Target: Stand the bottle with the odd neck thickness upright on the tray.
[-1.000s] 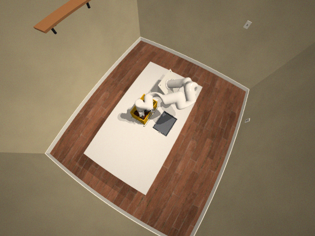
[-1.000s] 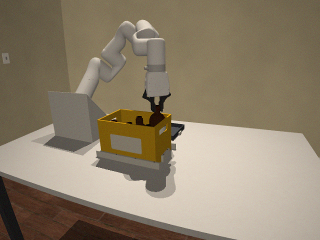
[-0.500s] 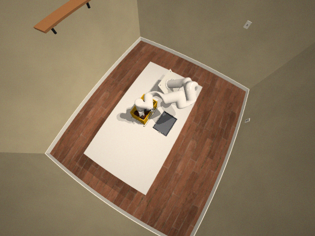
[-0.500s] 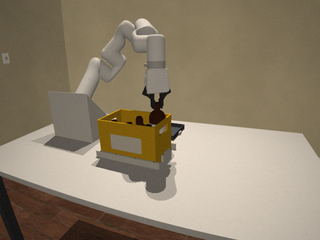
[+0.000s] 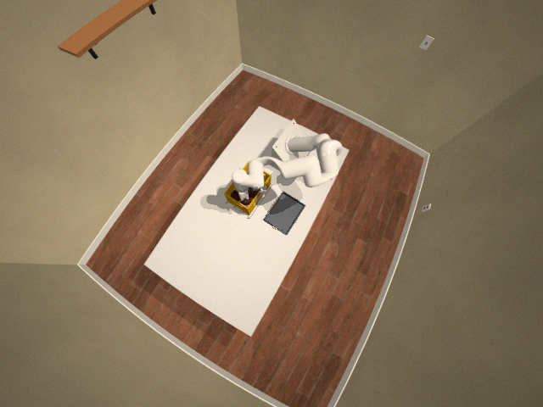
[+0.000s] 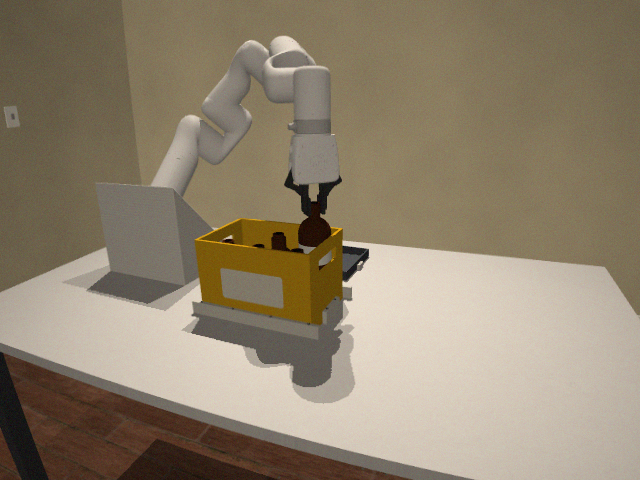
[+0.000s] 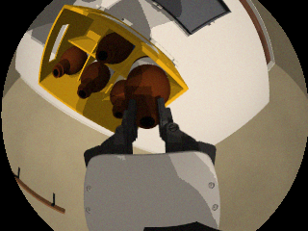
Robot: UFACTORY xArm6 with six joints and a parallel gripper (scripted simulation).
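Bottle point(image 6: 314, 230) point(image 7: 147, 89) is gripped at the neck by the gripper point(image 6: 314, 206) point(image 7: 147, 107), probably so it can clear the crate point(image 5: 240, 204) point(image 6: 258, 281) point(image 7: 103, 115) wall upright.

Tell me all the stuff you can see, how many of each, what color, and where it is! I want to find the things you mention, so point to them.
Table: 1, white, on the wooden floor
Crate point(image 5: 249, 209) point(image 6: 258, 258) point(image 7: 108, 117): 1, yellow, on the table
Label: 1, pale, on the crate's side
Bottles in tool: 1, brown, partly lifted out of the crate
Other bottles: 4, brown, in the crate
Tray point(image 5: 285, 213) point(image 6: 355, 254) point(image 7: 192, 12): 1, dark gray, on the table beside the crate
Rail: 1, orange-brown, on a wall
Walls: several, tan, around the room
Floor: 1, reddish brown, under the table
Arm: 1, white, reaching over the crate
Tool point(image 6: 314, 209) point(image 7: 145, 101): 1, white and black, closed on a bottle's neck
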